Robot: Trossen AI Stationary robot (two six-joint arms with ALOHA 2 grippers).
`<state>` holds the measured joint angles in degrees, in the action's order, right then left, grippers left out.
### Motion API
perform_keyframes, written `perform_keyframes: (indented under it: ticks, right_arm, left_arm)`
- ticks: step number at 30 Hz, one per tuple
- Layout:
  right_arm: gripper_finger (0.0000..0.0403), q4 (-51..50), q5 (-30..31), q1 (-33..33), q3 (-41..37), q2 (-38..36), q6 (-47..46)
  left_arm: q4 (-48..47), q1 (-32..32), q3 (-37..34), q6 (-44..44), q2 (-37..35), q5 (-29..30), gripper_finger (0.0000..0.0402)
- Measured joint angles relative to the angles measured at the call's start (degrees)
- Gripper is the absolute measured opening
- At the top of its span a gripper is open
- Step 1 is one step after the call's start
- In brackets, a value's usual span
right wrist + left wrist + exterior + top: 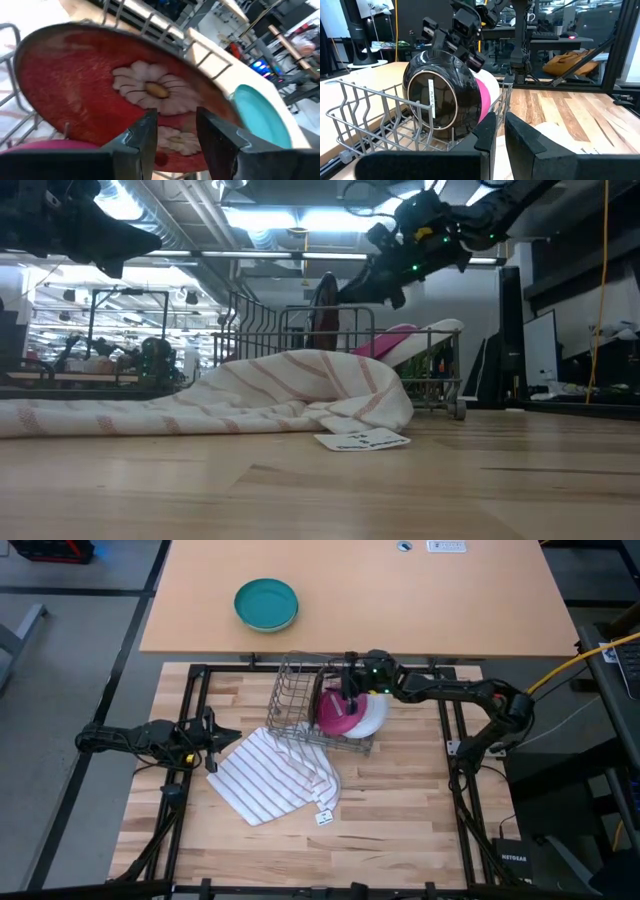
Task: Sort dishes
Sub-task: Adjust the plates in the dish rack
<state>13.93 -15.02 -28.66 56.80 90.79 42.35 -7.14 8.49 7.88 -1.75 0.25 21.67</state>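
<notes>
From above, your right pincer (352,686) sits over the wire rack (300,700) at the tabletop's (400,820) far middle, where the magenta plate (338,715) and the pale plate (374,714) lean to the right; the striped cloth (270,775) lies just nearer.

At table height, the dark red plate (323,310) stands upright on edge in the rack.

Your left pincer (500,136), resting near the left edge, is slightly parted and empty.

From the right wrist, the fingers are in front of the red plate's face, slightly spread; the teal bowl (262,115) lies beyond.
</notes>
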Motion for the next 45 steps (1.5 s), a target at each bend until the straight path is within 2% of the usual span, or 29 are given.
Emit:
perform_keyframes:
  ticks: [12, 24, 32, 41, 45]
  right_arm:
    - [0.0138, 6.1, -2.0, 1.0, 0.0, 3.5, 0.2]
    - [0.0138, 4.4, -2.1, 0.9, 0.0, 3.4, 0.2]
    - [0.0138, -8.3, 4.7, 0.9, 0.0, -2.3, 3.6]
    - [0.0138, -32.0, 10.4, 1.0, 0.0, -11.5, 6.5]
    - [0.0138, -37.7, 11.5, 1.0, 0.0, -13.0, 7.8]
  left_arm:
    - [0.0, 0.0, 0.0, 0.3, 0.0, 0.0, 0.0030]
    - [0.0, 0.0, 0.0, 0.3, 0.0, 0.0, 0.0030]
    - [0.0, 0.0, 0.0, 0.3, 0.0, 0.0, 0.0030]
    - [0.0, 0.0, 0.0, 0.3, 0.0, 0.0, 0.0030]
    - [0.0, 0.0, 0.0, 0.3, 0.0, 0.0, 0.0030]
